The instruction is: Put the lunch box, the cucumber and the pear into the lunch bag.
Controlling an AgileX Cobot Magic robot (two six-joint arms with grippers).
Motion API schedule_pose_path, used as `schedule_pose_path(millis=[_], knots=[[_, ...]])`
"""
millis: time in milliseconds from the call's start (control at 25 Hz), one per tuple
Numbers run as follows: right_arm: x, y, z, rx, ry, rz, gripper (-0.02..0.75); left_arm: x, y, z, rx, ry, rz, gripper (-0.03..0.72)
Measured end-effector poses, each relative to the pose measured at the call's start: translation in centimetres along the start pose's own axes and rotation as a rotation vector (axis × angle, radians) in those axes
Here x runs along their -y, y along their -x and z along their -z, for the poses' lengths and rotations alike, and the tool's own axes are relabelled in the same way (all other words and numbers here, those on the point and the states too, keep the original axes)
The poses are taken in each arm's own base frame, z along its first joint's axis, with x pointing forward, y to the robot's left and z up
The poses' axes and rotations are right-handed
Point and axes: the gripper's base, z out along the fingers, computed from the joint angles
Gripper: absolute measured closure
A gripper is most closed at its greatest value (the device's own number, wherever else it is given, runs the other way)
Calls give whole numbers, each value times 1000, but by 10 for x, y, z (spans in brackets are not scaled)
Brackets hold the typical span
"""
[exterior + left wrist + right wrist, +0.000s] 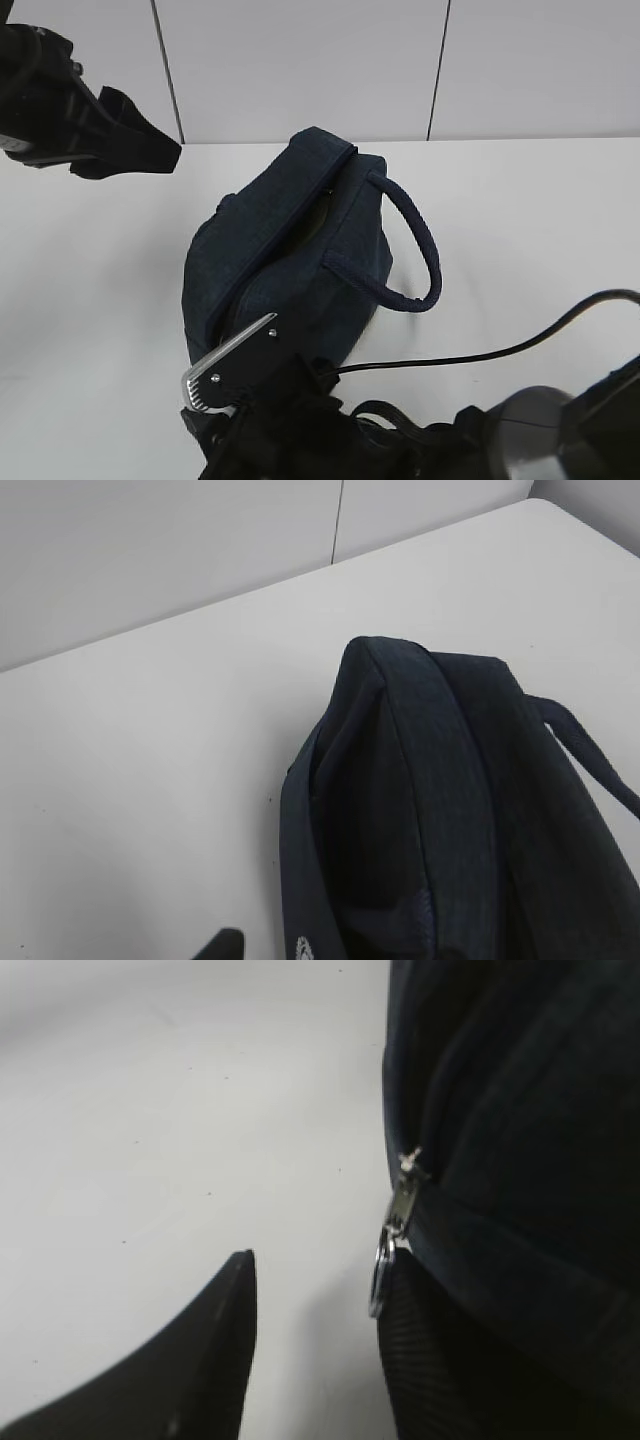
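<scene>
Right gripper at the zipper end of the bag, left arm parked far left.

The dark navy fabric lunch bag (290, 250) lay on its side mid-desk on the white desk (90, 300), one padded loop handle (415, 245) arching to the right. The right gripper (320, 1345) had its fingers spread at the bag's near end, one dark finger (420, 1360) just beside the metal ring zipper pull (382, 1282). The left gripper (140, 150) hovered at far left, well apart from the bag; it was partly open.
</scene>
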Motion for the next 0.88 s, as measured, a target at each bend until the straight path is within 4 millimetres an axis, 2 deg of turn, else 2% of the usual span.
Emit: schedule_pose_path(millis=[200, 520, 720, 880], knots=[[3, -1, -1, -6, -35, -20, 489, 0, 0, 0, 1, 0, -1, 345], [9, -3, -1, -29, -100, -35, 732, 0, 0, 0, 1, 0, -2, 345], [6, 11, 9, -40, -77, -45, 738, -1, -1, -1, -2, 7, -10, 345], [3, 23, 19, -55, -50, -60, 738, -5, -22, -10, -4, 31, -10, 345]])
